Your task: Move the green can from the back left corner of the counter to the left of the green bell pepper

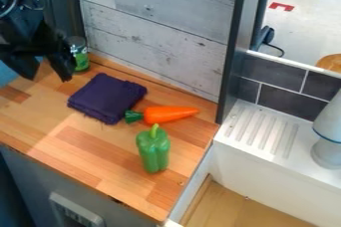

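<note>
The folded purple cloth [106,97] lies flat on the wooden counter [86,146]. Up and left of it hangs the black gripper [47,75], its jaws spread with nothing between them. The green can [81,56] stands behind the cloth, nearest the gripper in view; whether they touch, I cannot tell. The toy carrot [170,114] lies at the cloth's right, leafy end towards it, and the green toy bell pepper [154,151] sits in front and to the right. As for progress, nothing is gripped or lifted.
</note>
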Controlling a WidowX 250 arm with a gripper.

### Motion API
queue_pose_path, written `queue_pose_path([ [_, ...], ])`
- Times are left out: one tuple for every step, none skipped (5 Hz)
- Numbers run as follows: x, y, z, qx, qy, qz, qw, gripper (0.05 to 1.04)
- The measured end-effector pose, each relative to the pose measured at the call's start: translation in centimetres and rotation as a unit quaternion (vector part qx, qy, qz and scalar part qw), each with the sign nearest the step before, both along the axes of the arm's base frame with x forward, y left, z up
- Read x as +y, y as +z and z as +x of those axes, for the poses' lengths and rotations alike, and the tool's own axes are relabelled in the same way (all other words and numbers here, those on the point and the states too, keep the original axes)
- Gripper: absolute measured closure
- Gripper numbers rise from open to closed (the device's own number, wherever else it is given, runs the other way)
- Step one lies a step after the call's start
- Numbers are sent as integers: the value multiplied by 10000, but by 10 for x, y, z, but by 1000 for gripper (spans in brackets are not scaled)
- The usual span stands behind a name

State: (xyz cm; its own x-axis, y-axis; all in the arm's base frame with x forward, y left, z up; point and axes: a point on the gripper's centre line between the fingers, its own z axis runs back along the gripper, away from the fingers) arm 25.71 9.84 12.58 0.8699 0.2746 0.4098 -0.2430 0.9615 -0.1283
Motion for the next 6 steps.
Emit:
queue_pose_path([
  [1,-6,-1,87,69,0,9999,85],
  [24,-13,24,-333,926,880,9912,85],
  [38,-26,43,-643,1801,1445,9708,85],
  [42,-47,70,-902,1698,1498,9698,84],
  [54,-62,95,-1286,1786,1533,9634,85],
  [79,-74,115,-1483,1969,1479,9578,84],
])
